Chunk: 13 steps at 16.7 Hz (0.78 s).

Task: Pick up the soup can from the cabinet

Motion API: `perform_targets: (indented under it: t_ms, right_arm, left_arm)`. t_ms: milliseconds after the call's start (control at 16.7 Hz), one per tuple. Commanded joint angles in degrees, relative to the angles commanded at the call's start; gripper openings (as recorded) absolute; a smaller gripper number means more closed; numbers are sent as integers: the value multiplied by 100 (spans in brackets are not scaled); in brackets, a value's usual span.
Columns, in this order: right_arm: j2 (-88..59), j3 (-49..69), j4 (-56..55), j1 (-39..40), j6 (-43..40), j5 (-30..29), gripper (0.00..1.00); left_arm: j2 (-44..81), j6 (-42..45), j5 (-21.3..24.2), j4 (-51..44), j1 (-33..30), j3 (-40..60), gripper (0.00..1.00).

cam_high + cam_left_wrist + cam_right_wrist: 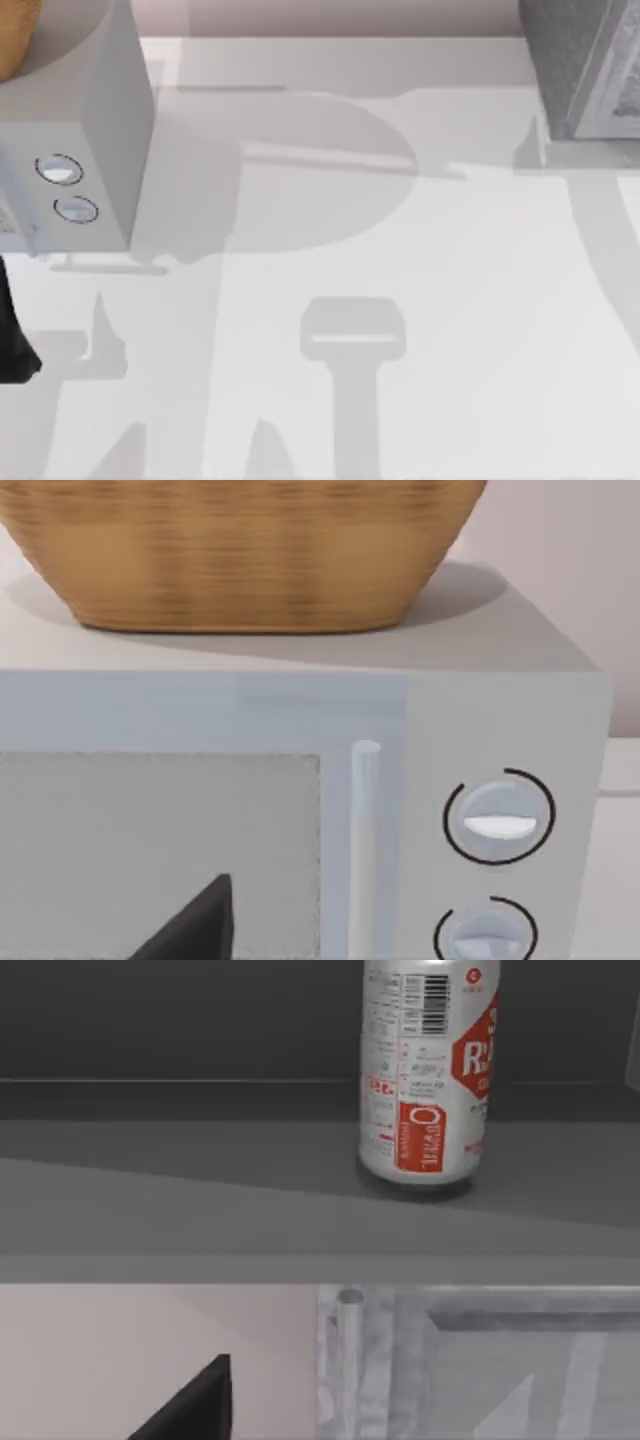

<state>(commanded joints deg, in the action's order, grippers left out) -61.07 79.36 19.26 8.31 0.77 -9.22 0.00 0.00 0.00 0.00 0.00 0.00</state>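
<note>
- Soup can: it stands upright on a dark cabinet shelf, in the upper right of the right wrist view, nothing touching it; its top is cut off by the frame edge; judged from the silver wall and printed label, it is a stiff metal cylinder, smooth and likely slippery, probably of moderate weight if full, and not fragile; the best hold would be across the straight side wall at mid-height, jaws on opposite sides, since the rounded surface could roll out of an off-centre pinch.
- Left side of the top view: a white microwave sits at the upper left, two round dials on its face; the left wrist view looks straight at its door and dials, with a woven basket resting on its roof; a dark wedge at the lower edge of that view is probably part of the left gripper, but whether it is open or closed I cannot tell; it holds nothing that can be seen.
- Centre: the bare white table carries only shadows.
- Right side of the top view: the grey cabinet fills the upper right corner; in the right wrist view a similar dark wedge sits at the lower left, well apart from the can; the right gripper's opening cannot be judged, and it touches nothing visible.
</note>
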Motion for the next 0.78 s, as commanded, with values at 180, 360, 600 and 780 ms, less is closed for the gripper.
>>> perform_targets:
  t_ms: [180,360,600,780]
  right_arm:
    - [-859,1192,269,123,10,-124,100]
    - [-1377,1887,429,206,13,-191,100]
    - [-1498,2044,466,227,13,-206,100]
    - [-1477,2013,436,195,13,-192,100]
  left_arm:
    - [0,0,0,0,0,0,100]
    - [0,0,0,0,0,0,100]
    - [0,0,0,0,0,0,100]
    - [0,0,0,0,0,0,100]
